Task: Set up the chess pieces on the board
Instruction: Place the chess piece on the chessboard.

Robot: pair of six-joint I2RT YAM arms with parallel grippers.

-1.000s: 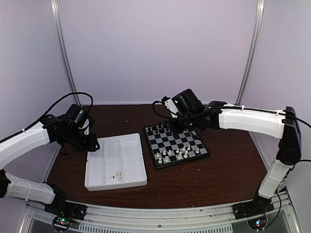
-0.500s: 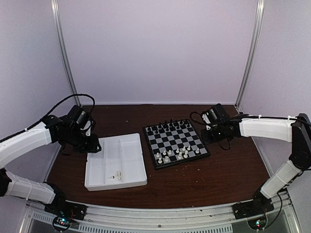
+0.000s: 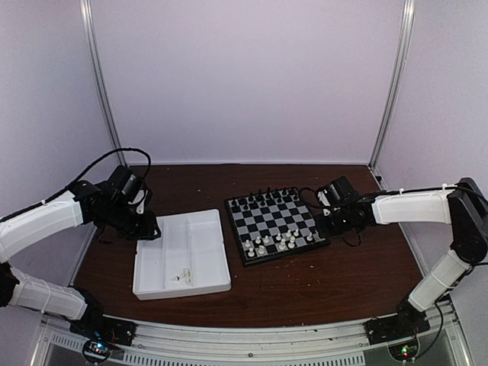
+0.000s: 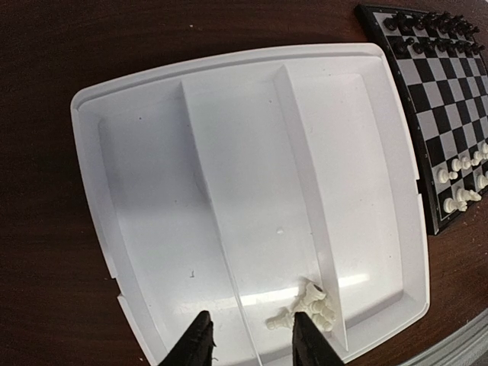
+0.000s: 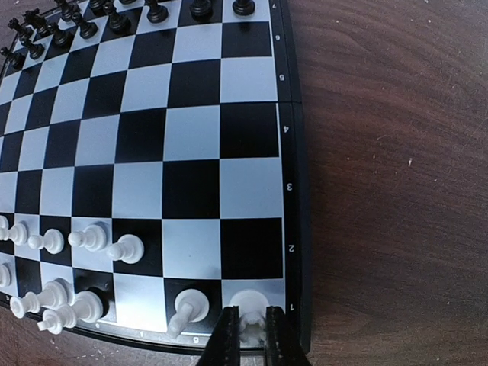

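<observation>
The board (image 3: 290, 253) lies at the table's middle, with black chessmen (image 3: 263, 200) along its far rows and several white chess pieces (image 3: 278, 242) on its near rows. My right gripper (image 3: 324, 222) is low at the board's near right corner. In the right wrist view it (image 5: 252, 335) is shut on a white piece (image 5: 252, 309) standing on the corner square. A white knight-like piece (image 5: 187, 309) stands one square left. My left gripper (image 4: 252, 347) is open and empty over the tray, a small heap of white pieces (image 4: 313, 305) just beside its right finger.
The white compartmented tray (image 3: 181, 229) lies left of the board, its heap of pieces (image 3: 183, 276) in the near part. Its dividers (image 4: 305, 191) run lengthwise. Bare brown table lies right of the board's rim (image 5: 293, 152). The board's edge shows in the left wrist view (image 4: 442, 114).
My right arm has swung from above the board's far side to its right edge and come down at the near right corner. My left gripper has edged slightly towards the tray.
</observation>
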